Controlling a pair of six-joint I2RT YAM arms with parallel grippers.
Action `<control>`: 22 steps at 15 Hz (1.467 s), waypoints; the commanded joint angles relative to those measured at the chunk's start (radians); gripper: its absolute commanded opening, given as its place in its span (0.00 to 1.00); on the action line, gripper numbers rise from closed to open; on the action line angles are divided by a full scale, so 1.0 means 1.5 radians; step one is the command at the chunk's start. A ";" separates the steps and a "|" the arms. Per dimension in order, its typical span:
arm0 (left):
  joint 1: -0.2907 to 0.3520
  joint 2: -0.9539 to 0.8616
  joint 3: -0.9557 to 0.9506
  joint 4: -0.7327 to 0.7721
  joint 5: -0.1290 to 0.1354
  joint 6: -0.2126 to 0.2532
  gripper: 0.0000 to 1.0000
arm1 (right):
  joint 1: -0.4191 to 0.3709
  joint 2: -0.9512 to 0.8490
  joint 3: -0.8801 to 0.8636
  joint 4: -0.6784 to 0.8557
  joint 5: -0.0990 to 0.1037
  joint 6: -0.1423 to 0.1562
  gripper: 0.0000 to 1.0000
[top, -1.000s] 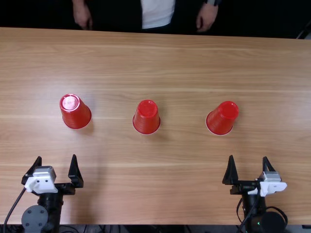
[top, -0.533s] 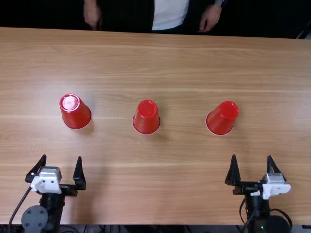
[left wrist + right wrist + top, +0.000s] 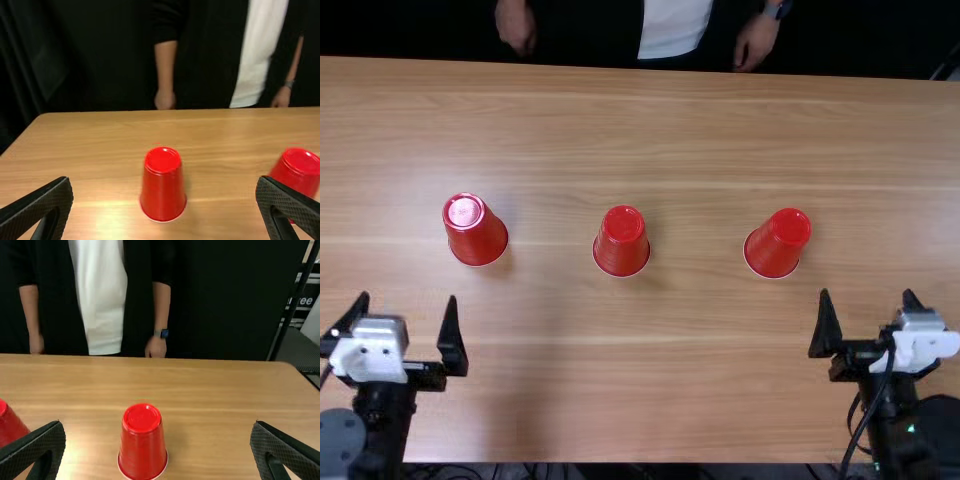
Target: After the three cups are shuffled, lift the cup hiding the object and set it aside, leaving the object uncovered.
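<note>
Sits at the choosing step, with no cup lifted as yet; finds three red cups mouth-down on the table [image 3: 640, 120], in a row across the middle of the top view: the left cup [image 3: 474, 231] at centre left, the middle cup [image 3: 621, 241] at centre, the right cup [image 3: 778, 243] at centre right, all well apart; cannot tell which of them hides the object, nor catch any of it past a rim; places the left gripper [image 3: 406, 300] in the lower left corner, below the left cup and well short of it, with jaws wide apart and holding nothing; places the right gripper [image 3: 867, 297] in the lower right, below and right of the right cup, likewise spread and bare; from the left wrist, looks straight at the left cup [image 3: 163, 184] with the middle cup [image 3: 297, 172] at the right edge; from the right wrist, faces the right cup [image 3: 142, 442] with the middle cup [image 3: 7, 425] at the left edge; calls next, by judgement, for settling on one cup, bringing the nearer arm forward with jaws wide enough to straddle the tapered wall, closing lightly to spare the thin plastic, lifting straight up and setting down on bare wood to one side; against the earlier top views, shows both grippers swung outward, the left toward the left edge and the right toward the right edge; leaves all three cups exactly where they were.
</note>
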 commanded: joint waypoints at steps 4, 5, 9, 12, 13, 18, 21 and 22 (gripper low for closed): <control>0.003 0.221 0.290 -0.133 -0.007 0.007 1.00 | -0.006 0.174 0.230 -0.134 -0.004 -0.016 1.00; 0.002 0.259 0.345 -0.210 -0.009 0.010 1.00 | -0.006 0.209 0.263 -0.168 -0.004 -0.014 1.00; 0.001 0.414 0.496 -0.438 -0.011 0.010 1.00 | -0.004 0.340 0.388 -0.323 -0.004 -0.013 1.00; 0.002 0.500 0.569 -0.507 -0.024 0.010 1.00 | 0.000 0.431 0.480 -0.417 -0.005 -0.012 1.00; -0.002 0.521 0.584 -0.541 -0.035 0.010 1.00 | 0.000 0.455 0.504 -0.444 -0.004 -0.012 1.00; -0.010 0.592 0.602 -0.587 -0.039 0.010 1.00 | 0.034 0.546 0.558 -0.530 -0.005 -0.011 1.00; -0.021 0.616 0.602 -0.616 -0.039 0.010 1.00 | 0.034 0.579 0.557 -0.531 -0.005 -0.009 1.00; -0.022 0.619 0.602 -0.616 -0.038 0.010 1.00 | 0.033 0.586 0.553 -0.530 -0.004 -0.012 1.00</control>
